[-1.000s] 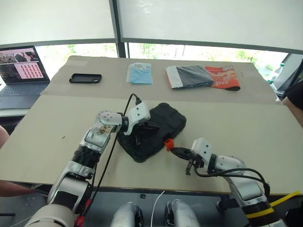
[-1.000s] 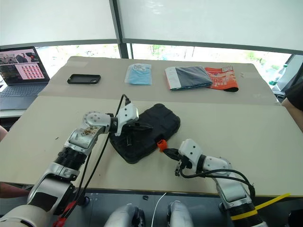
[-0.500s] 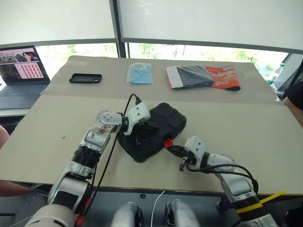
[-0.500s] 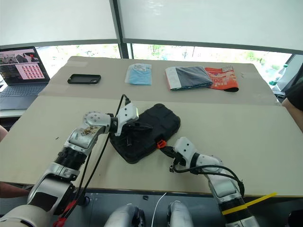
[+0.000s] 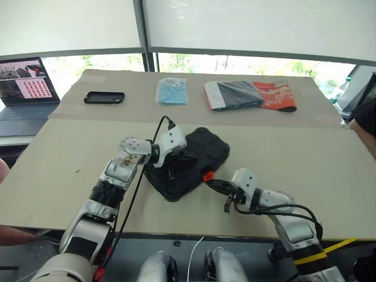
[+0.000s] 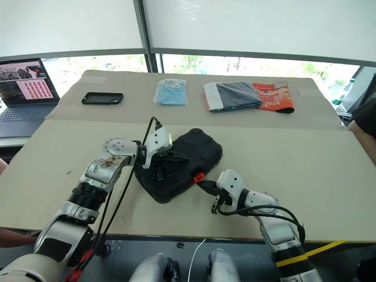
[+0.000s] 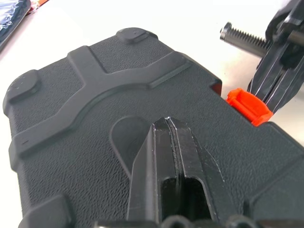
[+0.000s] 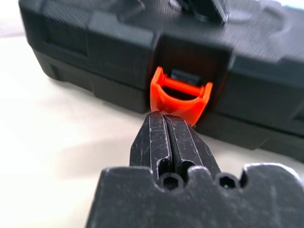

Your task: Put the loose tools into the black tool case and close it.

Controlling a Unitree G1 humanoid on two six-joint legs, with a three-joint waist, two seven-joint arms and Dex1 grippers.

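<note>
Latch (image 8: 180,97) is the risk here: I have the right tool (image 8: 168,137), fingers pressed together and holding nothing, nosed up against the small orange clasp on the black tool case (image 5: 189,161), and if I push off-centre I judge the tips will skid off the smooth plastic and the clasp will stay unhooked. The case could also slide across the bare desk (image 5: 294,153) if my left tool (image 7: 172,142) lifts; that one is likewise closed and empty, its tips resting on the lid. The case lies shut near the middle of the desk, a little toward the near edge, angled to it. Its shell is pebbled black plastic with rounded corners, raised ribs and round feet on the lid. The clasp is glossy, U-shaped, sitting in a recess across the seam.
</note>
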